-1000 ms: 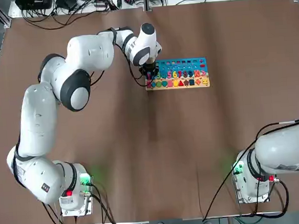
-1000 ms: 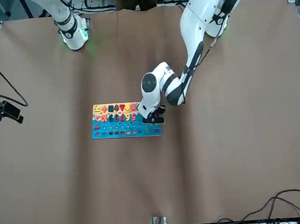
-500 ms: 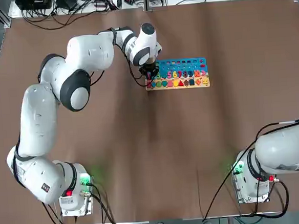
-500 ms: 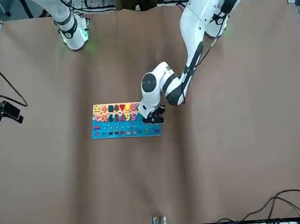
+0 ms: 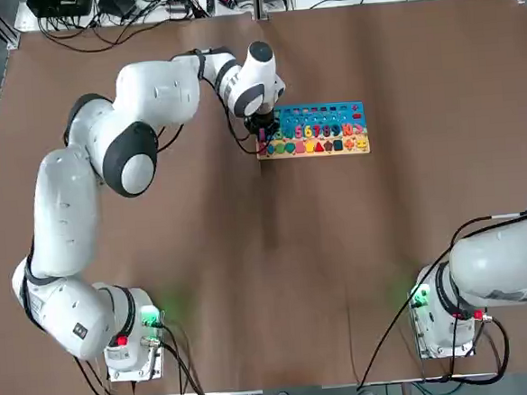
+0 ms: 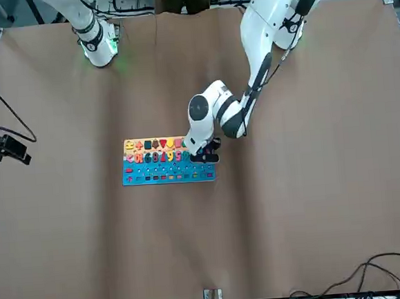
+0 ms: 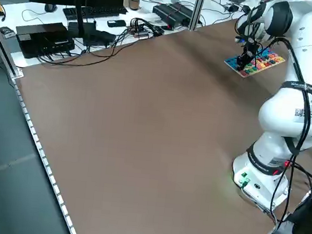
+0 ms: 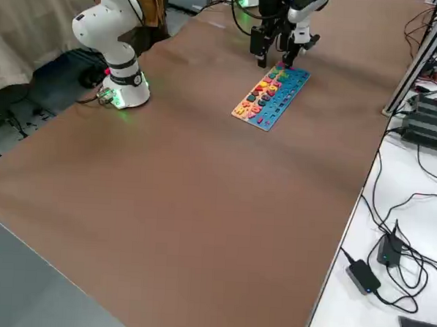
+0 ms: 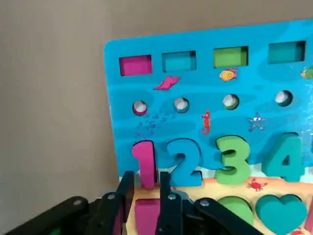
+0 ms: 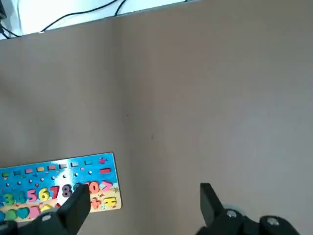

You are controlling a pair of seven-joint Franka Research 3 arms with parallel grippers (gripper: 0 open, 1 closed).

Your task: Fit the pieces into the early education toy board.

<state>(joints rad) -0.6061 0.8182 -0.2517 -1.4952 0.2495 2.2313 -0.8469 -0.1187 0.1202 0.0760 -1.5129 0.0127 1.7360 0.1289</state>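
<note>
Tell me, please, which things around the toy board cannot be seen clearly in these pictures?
- Left gripper grip: wrist view, lower edge cuts off the pink piece between its fingers.
- Toy board corner: top view, hidden under the left arm's wrist.
- Small shapes on the wooden strip: side views, too small to identify.

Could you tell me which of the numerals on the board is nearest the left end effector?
The pink 1, at the board's end; the left end effector straddles it, while the blue 2 sits beside.

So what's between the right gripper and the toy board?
Only bare brown table: the right wrist view shows nothing between the open right gripper and the toy board.
</note>
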